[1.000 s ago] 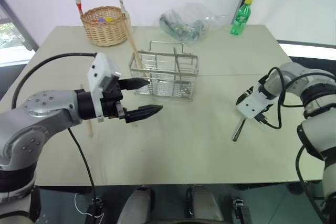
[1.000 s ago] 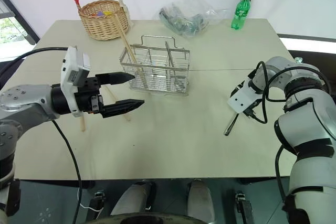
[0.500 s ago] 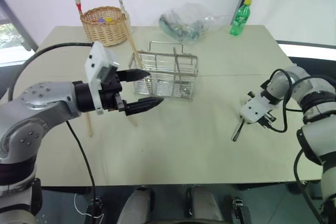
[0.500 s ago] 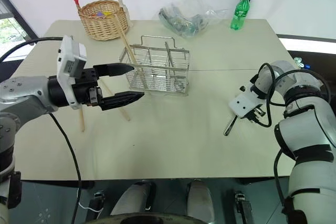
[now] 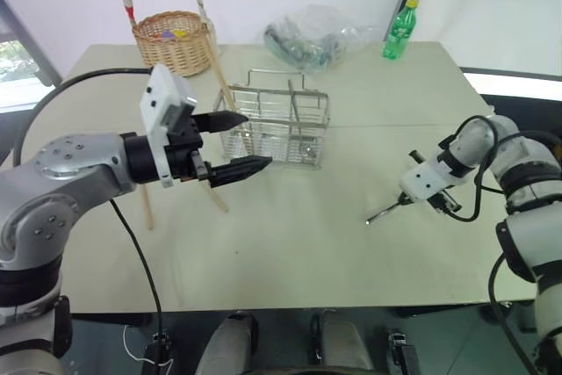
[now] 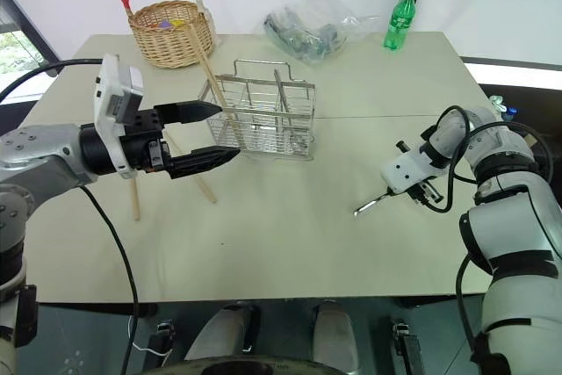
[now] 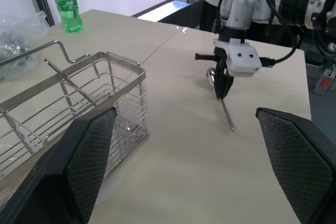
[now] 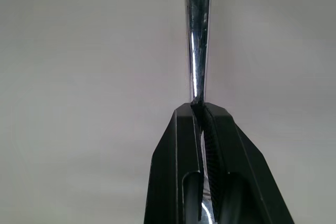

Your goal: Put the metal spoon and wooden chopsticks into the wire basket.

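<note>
The small shiny metal spoon with its slim straight handle sits pinched between the two black fingers of the right gripper, which are clamped tight on it; the handle runs out past the fingertips, angled low toward the pale beige table. Seen from the left wrist, the spoon's round bowl sits up behind the white gripper housing and the handle tip reaches down to the tabletop or very near it. The right arm bends in from the table's right edge, its wrist pitched steeply downward, well apart from the rectangular silver wire basket that stands near the table's middle.

The left gripper hangs just in front of that basket's left end with its two black fingers spread wide and nothing between them. The left arm reaches in from the left, forearm roughly level, the gripper pointing across toward the basket. One long light-brown wooden chopstick leans in the basket's left compartment, its top slanting toward the round woven wicker basket with the tall arched handle at the table's far left. Two more wooden sticks lie flat on the table below the left gripper. A crumpled clear plastic bag and a green plastic bottle stand along the far edge.
</note>
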